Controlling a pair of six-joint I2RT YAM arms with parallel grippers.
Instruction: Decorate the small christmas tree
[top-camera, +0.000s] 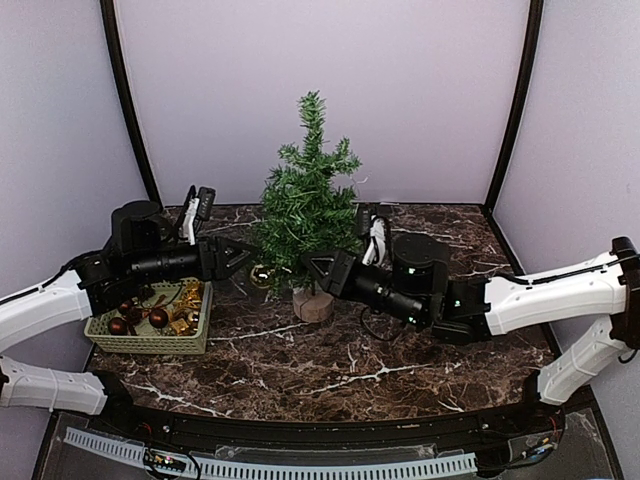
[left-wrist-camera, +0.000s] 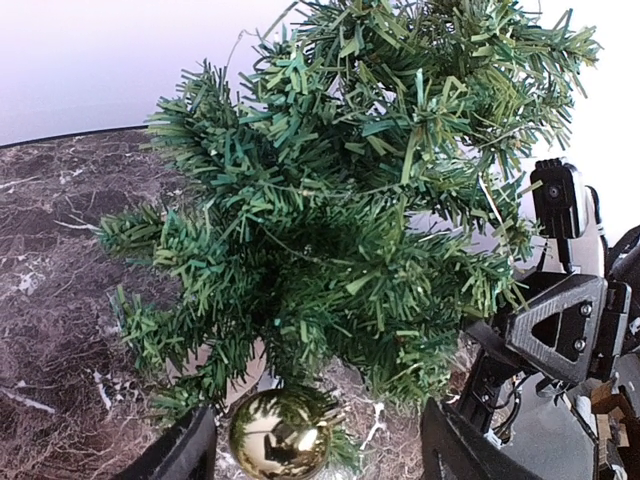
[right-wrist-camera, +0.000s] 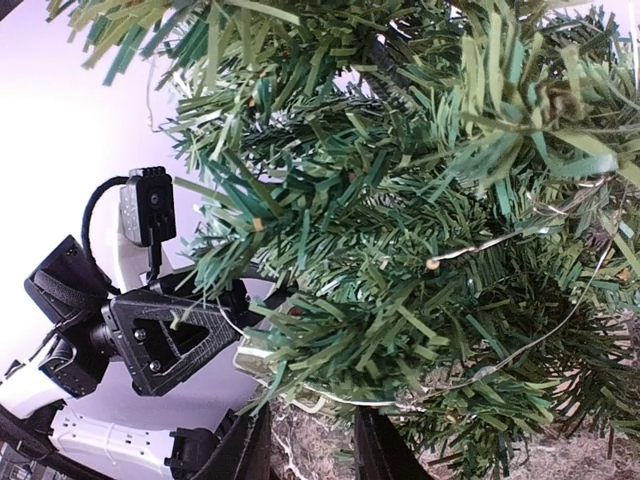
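- Top external view puts the small christmas tree upright toward the back middle of the tabletop, on its round wooden stump. My left arm reaches in from one side and my right arm from the other, both at the lower branches.
- My left jaws stand wide open. In the left wrist view a gold bauble hangs between the fingers with a gap on either side, so I grip nothing.
- My right jaws are only narrowly parted, pushed in under the lowest boughs. Marble shows through the gap and I see nothing clearly held.
- If I back the left jaws out crookedly, a finger could clip the bauble or drag the bristles and shake it off. I cannot tell how firmly it is hooked.
- The tree looks light on a small foot, so a sideways tug from either arm caught in the needles could tilt or slide it.
- A thin pale wire runs through the branches near my right jaws and could snag.
- My arms sit close across the trunk and could bump each other.
- The tree is dark green, with flat bristly needles and loosely spread boughs. I see one bauble on it. More ornaments lie in the green basket to its left, so I judge the decorating barely begun.
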